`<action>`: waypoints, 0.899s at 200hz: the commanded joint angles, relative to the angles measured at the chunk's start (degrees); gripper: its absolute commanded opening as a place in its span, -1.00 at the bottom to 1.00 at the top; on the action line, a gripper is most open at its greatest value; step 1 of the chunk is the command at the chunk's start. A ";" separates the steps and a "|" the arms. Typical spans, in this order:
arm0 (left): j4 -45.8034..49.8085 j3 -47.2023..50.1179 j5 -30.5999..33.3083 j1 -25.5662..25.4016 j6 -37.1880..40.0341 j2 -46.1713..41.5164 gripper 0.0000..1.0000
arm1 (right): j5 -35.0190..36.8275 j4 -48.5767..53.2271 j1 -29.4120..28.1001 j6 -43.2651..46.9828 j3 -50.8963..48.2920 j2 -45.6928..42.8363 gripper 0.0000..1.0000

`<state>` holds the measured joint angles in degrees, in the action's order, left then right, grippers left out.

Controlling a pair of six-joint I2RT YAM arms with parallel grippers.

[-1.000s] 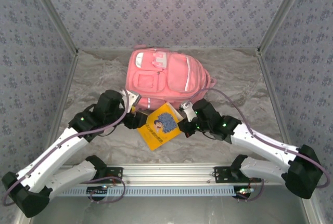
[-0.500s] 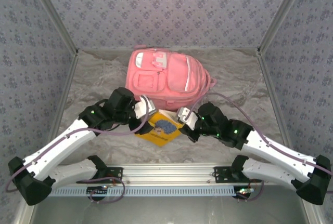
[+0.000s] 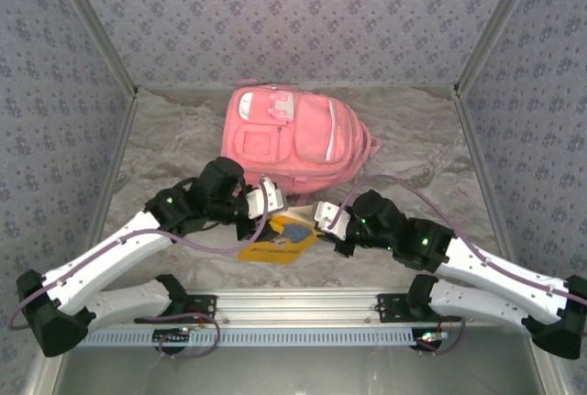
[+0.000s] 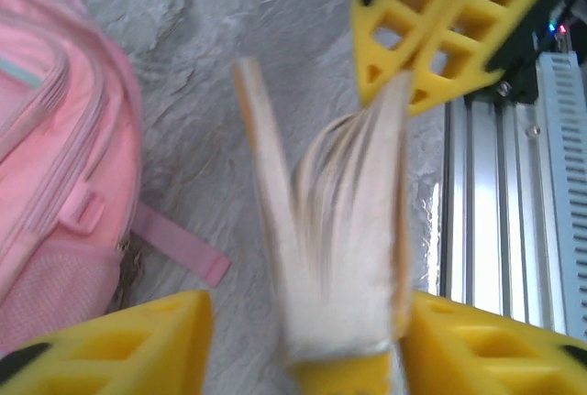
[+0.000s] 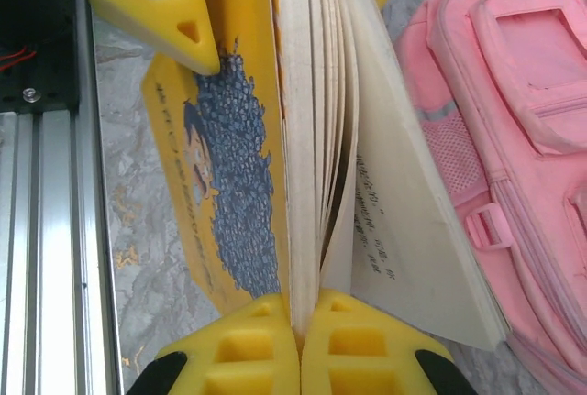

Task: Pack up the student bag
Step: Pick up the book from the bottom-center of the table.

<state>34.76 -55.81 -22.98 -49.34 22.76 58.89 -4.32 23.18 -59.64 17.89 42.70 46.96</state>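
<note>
The student bag [image 3: 293,134] is a pink backpack lying flat at the back centre of the table, front pockets up. A yellow-covered book [image 3: 278,239] stands on edge just in front of it, pages fanned [image 4: 339,230]. My right gripper [image 3: 326,215] is shut on a bunch of pages and the cover at the book's near end [image 5: 300,322]. My left gripper [image 3: 267,199] is open and straddles the book's other end [image 4: 303,322]; its right finger [image 4: 486,349] touches the book, its left finger [image 4: 110,340] stands apart.
A pink strap [image 4: 179,244] trails from the bag onto the grey marbled tabletop [image 3: 174,148]. The aluminium rail [image 3: 293,308] runs along the near edge, close in front of the book. Patterned walls [image 3: 83,93] enclose the left, back and right sides.
My left gripper has closed in toward the right one. The book, flat and face up a second ago, now stands tipped on edge between them with its pages fanning.
</note>
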 commanded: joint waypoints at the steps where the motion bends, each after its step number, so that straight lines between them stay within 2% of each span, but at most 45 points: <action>1: -2.43 0.70 -2.19 -0.67 0.10 0.61 -0.19 | 2.78 -6.65 -0.47 0.56 3.59 -1.52 -1.00; 38: -1.81 0.61 -2.02 -0.67 0.52 0.71 -0.70 | 5.89 -8.46 -0.46 0.22 3.44 -2.78 -1.00; 52: -1.61 0.28 -2.26 -0.68 0.68 0.98 -0.99 | 6.90 -9.50 -0.40 -0.03 2.75 -3.89 -1.00; 63: -1.76 0.01 -2.09 -0.56 0.38 1.13 -1.00 | 7.56 -9.84 -0.40 -0.34 2.30 -4.40 -1.00; 70: -2.43 0.00 -2.06 -0.32 -0.39 0.98 -1.00 | 8.45 -9.89 -0.39 -0.61 2.10 -4.63 -0.79; 79: -4.13 0.15 -2.15 0.55 -2.25 0.56 -1.00 | 10.17 -10.07 -0.35 -1.39 1.95 -4.85 -0.41; 87: -6.05 0.33 -3.05 1.82 -4.55 -0.11 -1.00 | 10.81 -9.43 -0.39 -2.70 1.78 -5.31 -0.21; 99: -10.45 1.34 -5.53 4.84 -9.57 -1.87 -1.00 | 11.99 -8.98 -0.39 -4.20 1.08 -6.57 0.06; 114: -17.86 3.57 -7.89 8.39 -17.60 -4.57 -1.00 | 16.62 -10.56 0.10 -7.61 -0.73 -9.20 0.23; 136: -26.73 5.28 -5.15 10.78 -30.74 -7.15 -1.00 | 21.89 -13.98 1.73 -16.90 -4.27 -14.66 0.51; 150: -30.59 4.76 -1.66 10.96 -40.47 -7.39 -1.00 | 21.67 -14.21 3.67 -24.38 -5.65 -17.04 0.54; 163: -34.73 4.48 0.82 10.96 -49.33 -7.21 -1.00 | 21.21 -13.40 6.34 -36.46 -6.64 -17.60 0.59; 180: -38.76 4.04 5.46 10.96 -60.59 -7.02 -1.00 | 13.22 -13.14 10.12 -44.03 -7.08 -17.03 0.55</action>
<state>10.37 -49.87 -22.85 -38.59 -16.03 53.01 13.72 11.42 -53.28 -7.64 37.06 29.58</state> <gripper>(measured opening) 0.157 0.784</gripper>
